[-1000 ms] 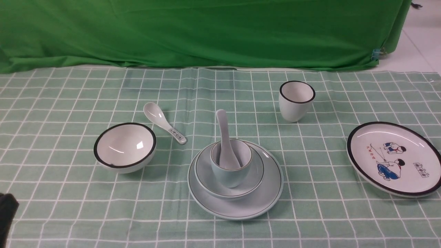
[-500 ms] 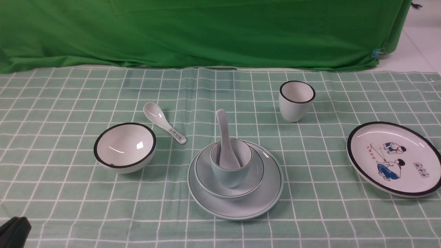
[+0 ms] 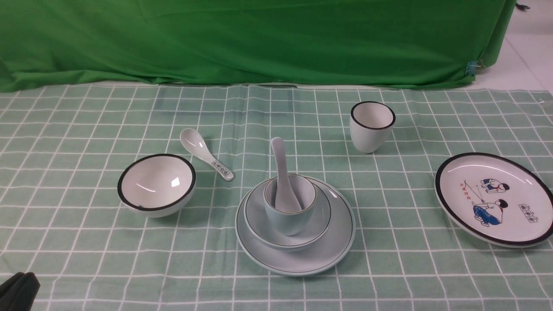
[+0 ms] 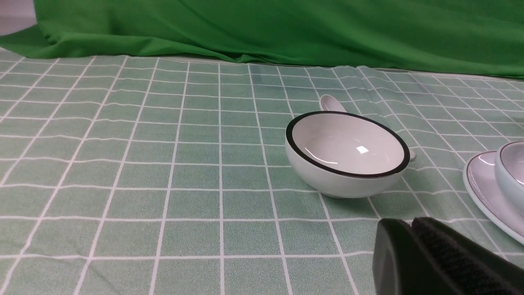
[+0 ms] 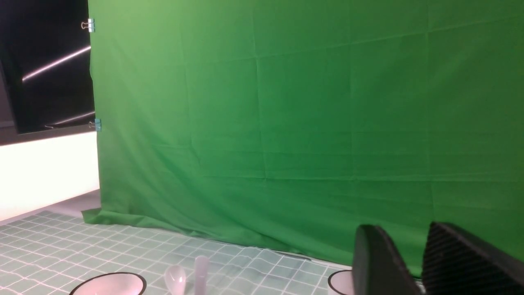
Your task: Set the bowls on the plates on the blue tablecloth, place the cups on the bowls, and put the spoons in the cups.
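The glossy white black-rimmed bowl (image 3: 156, 185) sits on the grid-checked pale teal tablecloth (image 3: 86, 242), well apart from the cartoon-printed white plate (image 3: 494, 198); its slick curved wall could slip from a shallow pinch. The left gripper (image 4: 411, 227) is clenched empty near it; the right gripper (image 5: 423, 241) (parted) holds nothing.

left claw (image 3: 19, 290) edged further into the front view's lower left corner

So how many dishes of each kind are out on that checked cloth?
Plates: 2, pale blue round plate, white cartoon plate
Bowls: 2, pale blue shallow bowl, white black-rimmed bowl
Cups: 2, pale blue cup, white black-rimmed cup
Spoons: 2, plain white ceramic spoon, patterned-handle spoon
Total: 8
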You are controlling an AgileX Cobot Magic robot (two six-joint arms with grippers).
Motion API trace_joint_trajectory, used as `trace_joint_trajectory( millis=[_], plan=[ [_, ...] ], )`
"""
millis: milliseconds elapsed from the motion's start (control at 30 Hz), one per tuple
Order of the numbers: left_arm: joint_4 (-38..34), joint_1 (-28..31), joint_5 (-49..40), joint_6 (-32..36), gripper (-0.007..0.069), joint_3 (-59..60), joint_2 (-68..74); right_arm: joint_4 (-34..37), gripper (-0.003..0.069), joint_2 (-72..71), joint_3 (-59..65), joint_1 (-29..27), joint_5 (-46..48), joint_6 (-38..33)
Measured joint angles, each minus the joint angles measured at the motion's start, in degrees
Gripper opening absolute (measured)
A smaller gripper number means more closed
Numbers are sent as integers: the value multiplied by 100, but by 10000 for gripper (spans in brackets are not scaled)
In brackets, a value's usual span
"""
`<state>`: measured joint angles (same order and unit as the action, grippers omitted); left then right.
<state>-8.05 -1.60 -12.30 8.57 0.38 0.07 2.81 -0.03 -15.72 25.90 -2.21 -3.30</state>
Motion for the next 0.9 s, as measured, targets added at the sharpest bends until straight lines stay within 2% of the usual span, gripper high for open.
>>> trace_joint_trajectory(
  millis=[167,300,433,467,600,633,900],
  plan=[
    [0,0,0,0,17,0,0,-88,234,0,0,-11,87,-355],
    [0,0,0,1,17,0,0,-122,234,3,299,-721,581,-893],
    [0,0,0,6,17,0,0,-127,235,5,719,-1364,860,-968],
    [0,0,-5,6,17,0,0,-127,235,5,1024,-1679,929,-968],
    [0,0,-5,6,17,0,0,-129,235,9,1517,-2094,1074,-968],
    [0,0,-5,6,17,0,0,-134,237,9,1603,-2320,1480,-991],
    [-5,0,-5,6,17,0,0,-146,239,9,1616,-2500,1604,-993]
  ],
)
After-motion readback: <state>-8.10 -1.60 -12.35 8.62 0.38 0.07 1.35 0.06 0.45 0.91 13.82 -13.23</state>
